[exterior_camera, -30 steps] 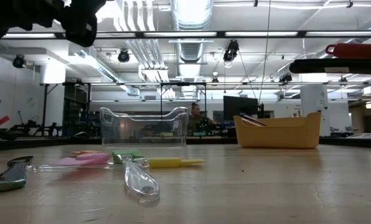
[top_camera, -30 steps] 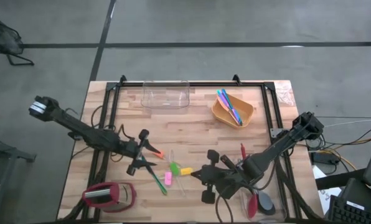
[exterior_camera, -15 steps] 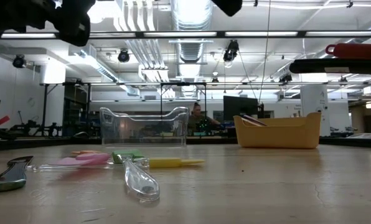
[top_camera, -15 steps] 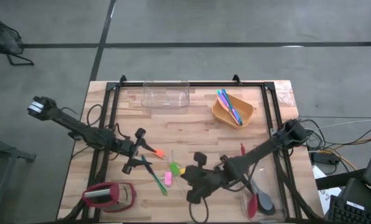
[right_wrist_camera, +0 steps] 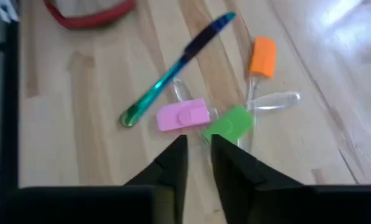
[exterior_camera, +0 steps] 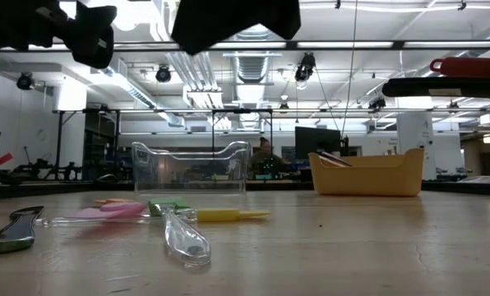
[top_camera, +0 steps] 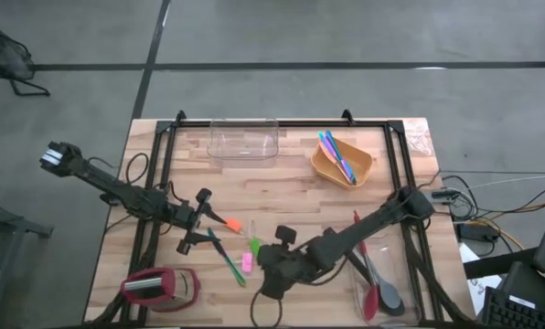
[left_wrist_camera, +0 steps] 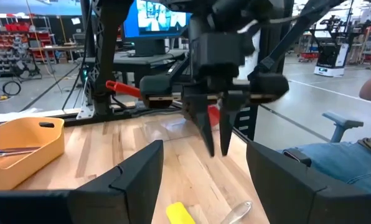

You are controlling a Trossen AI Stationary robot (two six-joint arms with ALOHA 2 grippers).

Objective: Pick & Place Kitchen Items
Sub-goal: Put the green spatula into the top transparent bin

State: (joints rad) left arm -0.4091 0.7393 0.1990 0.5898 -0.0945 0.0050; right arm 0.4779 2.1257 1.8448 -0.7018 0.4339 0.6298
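Observation:
Small kitchen items lie flat on the wooden table: a green-blue knife, a pink piece, a green piece, an orange piece and a yellow piece, some on clear handles. My right gripper hangs above the pink and green pieces, slanting down, its fingers a narrow gap apart with nothing between them. In the high view it is mid-table. My left gripper stays level to the left of the pieces, part open and empty.
A clear tub and an orange bowl holding thin cutlery stand at the far side. A red-and-silver gadget sits at the near left. Red and grey spatulas lie in a clear tub at the near right.
My right gripper has swung toward the table's left edge and come down, tipping its fingers further downward, until it hangs over the small pieces. My left gripper has drawn back a little toward the left edge. The items have not moved.

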